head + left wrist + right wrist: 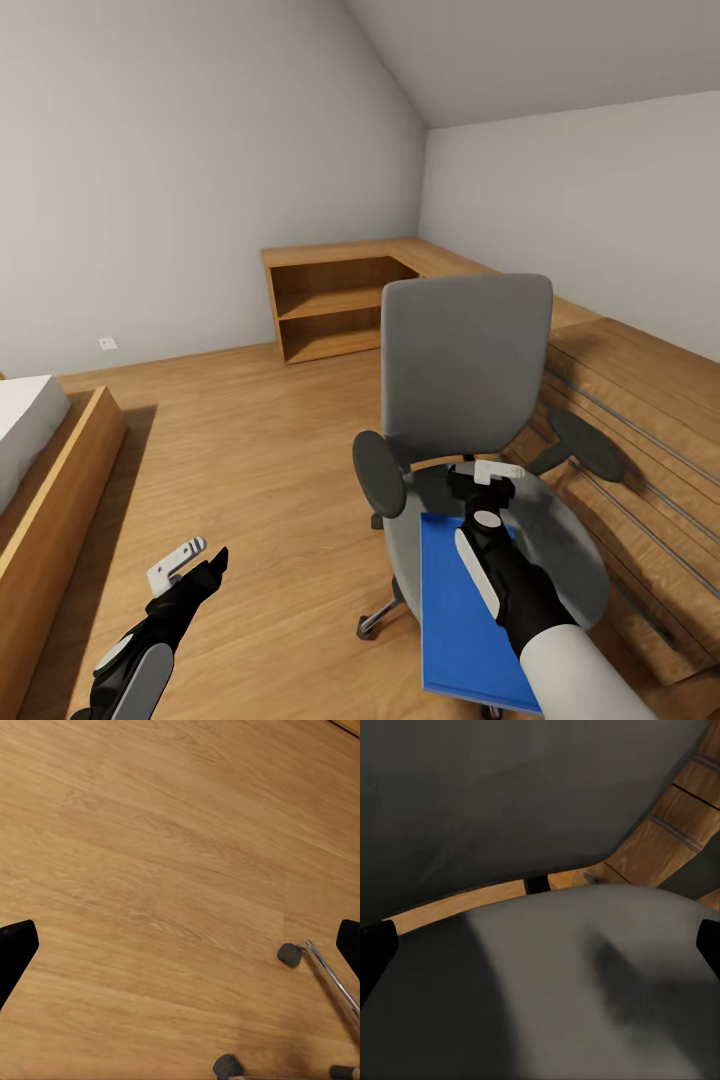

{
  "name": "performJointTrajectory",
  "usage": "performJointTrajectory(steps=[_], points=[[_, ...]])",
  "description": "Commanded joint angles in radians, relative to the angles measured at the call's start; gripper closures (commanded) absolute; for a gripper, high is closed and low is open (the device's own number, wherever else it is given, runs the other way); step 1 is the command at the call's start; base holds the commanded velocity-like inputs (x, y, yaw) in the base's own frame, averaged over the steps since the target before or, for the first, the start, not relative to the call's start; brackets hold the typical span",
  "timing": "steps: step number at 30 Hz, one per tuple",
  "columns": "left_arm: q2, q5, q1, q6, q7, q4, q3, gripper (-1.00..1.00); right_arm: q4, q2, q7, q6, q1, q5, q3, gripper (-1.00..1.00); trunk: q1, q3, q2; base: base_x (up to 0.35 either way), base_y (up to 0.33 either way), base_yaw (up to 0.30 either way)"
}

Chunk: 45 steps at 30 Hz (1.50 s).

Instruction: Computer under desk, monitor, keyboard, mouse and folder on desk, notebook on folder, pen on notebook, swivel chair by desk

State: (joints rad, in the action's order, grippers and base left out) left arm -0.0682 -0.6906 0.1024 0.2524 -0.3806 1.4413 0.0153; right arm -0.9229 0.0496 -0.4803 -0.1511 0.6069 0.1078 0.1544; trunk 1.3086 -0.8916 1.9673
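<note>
The grey swivel chair [465,365] stands in the middle right of the head view, its front facing me. A flat blue folder [462,610] lies on its seat [585,990] and sticks out over the front edge. My right gripper [486,478] hovers open above the seat's rear, just past the folder, with nothing between its fingers. My left gripper [192,562] hangs open over bare wooden floor to the chair's left; its wrist view catches the chair's chrome leg and a caster [289,955]. Desk, computer, monitor, keyboard, mouse, notebook and pen are out of view.
A low wooden shelf unit [335,300] fills the far corner. A wooden drawer unit [640,420] runs along the right wall, close behind the chair. A bed with a wooden frame [55,480] stands at the left. Open floor lies between bed and chair.
</note>
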Motion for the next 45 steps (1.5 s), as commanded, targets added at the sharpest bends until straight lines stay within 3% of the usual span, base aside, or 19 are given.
performJointTrajectory(steps=[1, 9, 26, 45], points=[[-0.001, -0.008, 0.0, 0.002, -0.008, 0.001, 0.002, -1.0, -0.002, -0.002, -0.007, -0.003, 0.001, 0.009, 0.004, -1.0, 0.0, 0.0, 0.0, 0.0, 0.0, -0.189], [-0.001, -0.009, 0.001, 0.002, -0.008, 0.001, 0.002, -1.0, -0.002, -0.003, -0.007, -0.003, -0.004, 0.008, 0.003, -1.0, 0.0, 0.01, 0.0, -0.079, 0.0, -0.198], [-0.001, -0.009, 0.0, 0.002, -0.008, 0.001, 0.002, -1.0, -0.002, 0.0, -0.006, -0.001, -0.005, 0.009, 0.004, -1.0, 0.0, 0.03, 0.0, -0.327, 0.043, -0.215], [-0.002, -0.008, 0.0, 0.002, -0.008, 0.002, 0.002, -1.0, -0.008, 0.003, -0.008, -0.001, -0.005, 0.005, 0.005, -1.0, 0.0, 0.032, 0.0, -0.317, 0.147, -0.288]])
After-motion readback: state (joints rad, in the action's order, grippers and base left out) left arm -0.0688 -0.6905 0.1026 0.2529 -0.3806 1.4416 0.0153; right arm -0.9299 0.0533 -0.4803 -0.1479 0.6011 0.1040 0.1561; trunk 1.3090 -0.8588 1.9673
